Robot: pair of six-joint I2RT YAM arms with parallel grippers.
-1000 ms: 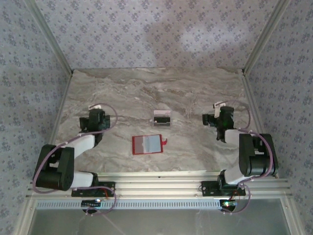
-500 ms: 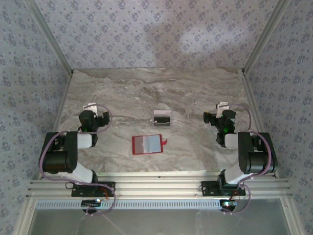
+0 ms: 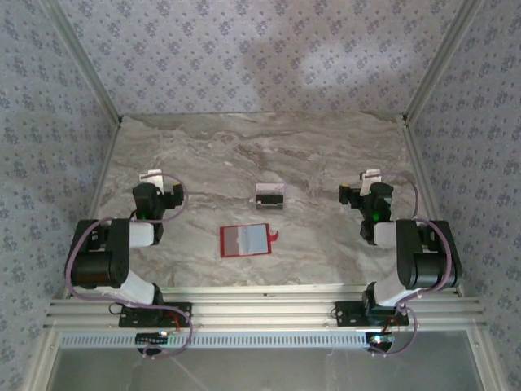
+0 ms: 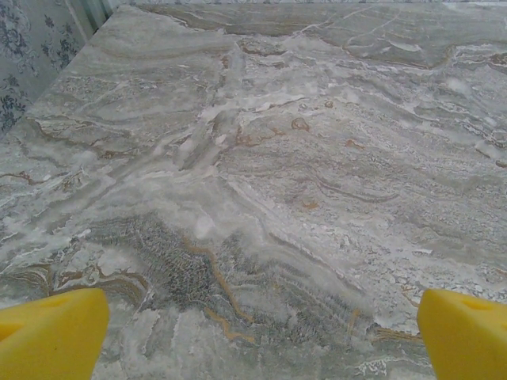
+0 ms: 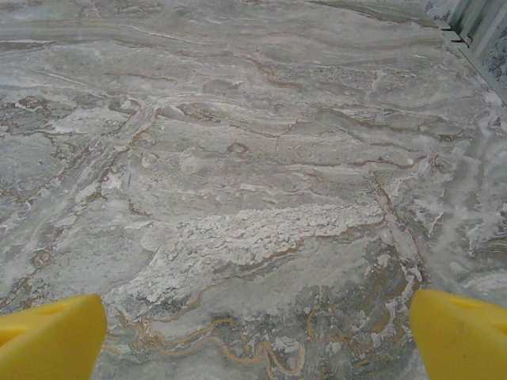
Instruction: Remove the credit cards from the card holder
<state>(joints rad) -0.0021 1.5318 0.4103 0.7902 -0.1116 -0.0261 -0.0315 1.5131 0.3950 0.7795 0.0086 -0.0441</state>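
Observation:
The red card holder (image 3: 244,239) lies open and flat near the table's front middle, its pale clear pocket facing up. Just behind it rest the credit cards (image 3: 269,196), a small grey-silver stack with a darker band. My left gripper (image 3: 154,188) sits at the left, well apart from the holder. In the left wrist view its yellow fingertips (image 4: 49,332) stand wide apart over bare marble, so my left gripper (image 4: 261,336) is open and empty. My right gripper (image 3: 364,186) is at the right side, also open and empty, with yellow fingertips (image 5: 463,332) spread far apart in the right wrist view.
The marble table (image 3: 326,147) is walled by patterned panels at the back and both sides, with metal posts at the corners. An aluminium rail (image 3: 260,305) runs along the near edge where both arm bases are bolted.
The left arm has moved only a little, its gripper turning and edging slightly toward the back of the table. The right gripper shifted a little. Holder and cards have stayed put.

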